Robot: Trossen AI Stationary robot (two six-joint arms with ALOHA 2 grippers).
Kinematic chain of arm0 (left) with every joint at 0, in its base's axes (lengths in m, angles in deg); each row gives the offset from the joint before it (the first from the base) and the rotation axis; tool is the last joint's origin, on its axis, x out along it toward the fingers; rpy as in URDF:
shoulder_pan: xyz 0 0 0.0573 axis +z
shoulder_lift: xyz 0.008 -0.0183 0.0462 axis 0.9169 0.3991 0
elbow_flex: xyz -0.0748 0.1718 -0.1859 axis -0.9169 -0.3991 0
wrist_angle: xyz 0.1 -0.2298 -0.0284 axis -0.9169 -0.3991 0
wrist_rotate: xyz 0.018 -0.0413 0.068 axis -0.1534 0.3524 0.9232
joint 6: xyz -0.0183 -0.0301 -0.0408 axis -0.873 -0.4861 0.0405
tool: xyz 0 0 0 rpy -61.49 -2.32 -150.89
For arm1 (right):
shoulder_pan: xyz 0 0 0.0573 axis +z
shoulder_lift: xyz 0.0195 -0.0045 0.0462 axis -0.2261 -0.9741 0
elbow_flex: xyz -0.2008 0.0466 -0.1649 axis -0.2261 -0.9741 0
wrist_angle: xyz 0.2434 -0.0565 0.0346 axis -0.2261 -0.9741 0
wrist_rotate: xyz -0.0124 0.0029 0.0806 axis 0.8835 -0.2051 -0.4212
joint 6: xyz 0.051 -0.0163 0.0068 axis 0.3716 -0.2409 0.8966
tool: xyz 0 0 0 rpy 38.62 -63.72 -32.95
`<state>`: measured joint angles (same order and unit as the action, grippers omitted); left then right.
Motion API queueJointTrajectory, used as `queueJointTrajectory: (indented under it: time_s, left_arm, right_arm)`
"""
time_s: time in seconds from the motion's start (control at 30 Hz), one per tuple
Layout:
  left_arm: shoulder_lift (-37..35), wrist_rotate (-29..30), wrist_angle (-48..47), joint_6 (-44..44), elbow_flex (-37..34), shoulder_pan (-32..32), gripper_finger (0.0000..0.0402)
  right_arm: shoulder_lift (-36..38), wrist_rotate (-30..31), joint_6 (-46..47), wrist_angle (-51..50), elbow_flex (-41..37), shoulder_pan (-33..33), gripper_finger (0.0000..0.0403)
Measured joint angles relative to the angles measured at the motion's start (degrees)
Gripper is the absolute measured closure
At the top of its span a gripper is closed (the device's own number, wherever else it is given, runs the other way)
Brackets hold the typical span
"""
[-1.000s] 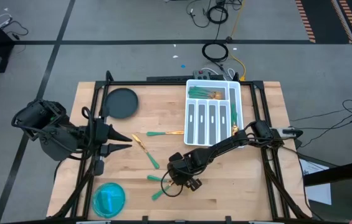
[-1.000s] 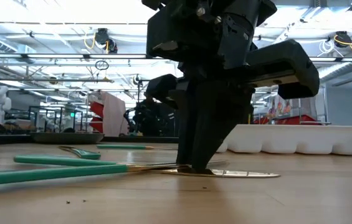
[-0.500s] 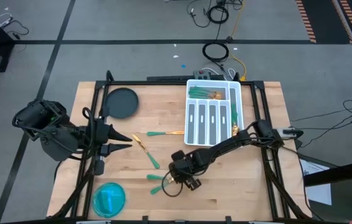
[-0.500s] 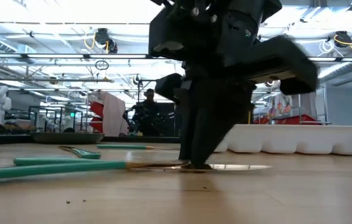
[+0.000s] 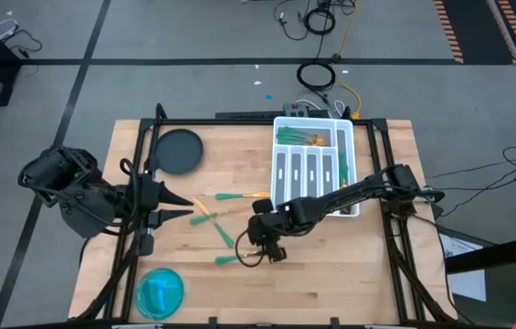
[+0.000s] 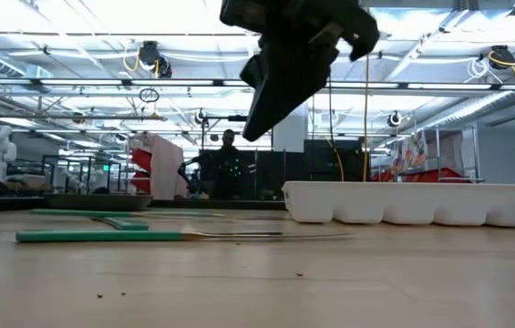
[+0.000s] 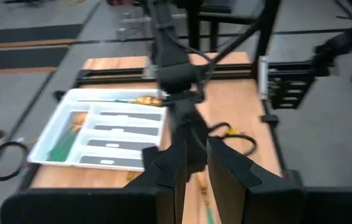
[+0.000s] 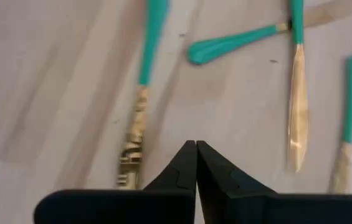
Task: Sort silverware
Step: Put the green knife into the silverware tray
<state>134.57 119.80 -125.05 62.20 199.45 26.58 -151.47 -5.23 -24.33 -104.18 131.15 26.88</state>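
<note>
Now: right gripper (image 8: 195,163) closed, empty, mid-bench | loose silverware (image 5: 228,239) below | risk: another missed grasp.

Two dark, bulky arms with black cables; the right arm's fingers (image 8: 194,163) taper, seemingly matte black.

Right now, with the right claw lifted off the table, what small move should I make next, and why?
Probably open the right claw and lower it onto the knife just ahead. The claw's fingers meet with nothing visible between them, and several pieces lie loose on the table, outside the tray.
</note>
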Motion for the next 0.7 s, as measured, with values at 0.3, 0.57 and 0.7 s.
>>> queueJointTrajectory:
  time_s: [0.3, 0.57, 0.7]
  left_arm:
    - [1.54, 10.13, -7.80, -10.03, -7.60, 2.54, 0.0330]
    - [0.12, 4.85, -7.52, -19.64, -31.49, 12.36, 0.0323]
    - [0.13, -4.49, -1.65, -17.53, -43.62, 18.48, 0.0309]
  right_arm:
    - [1.62, -0.17, 1.48, -1.70, -0.11, -2.28, 0.0367]
    - [22.68, -2.40, 6.87, -9.14, 0.11, -2.23, 0.0245]
    - [35.29, 2.93, 13.41, -13.05, 0.13, -1.13, 0.0206]
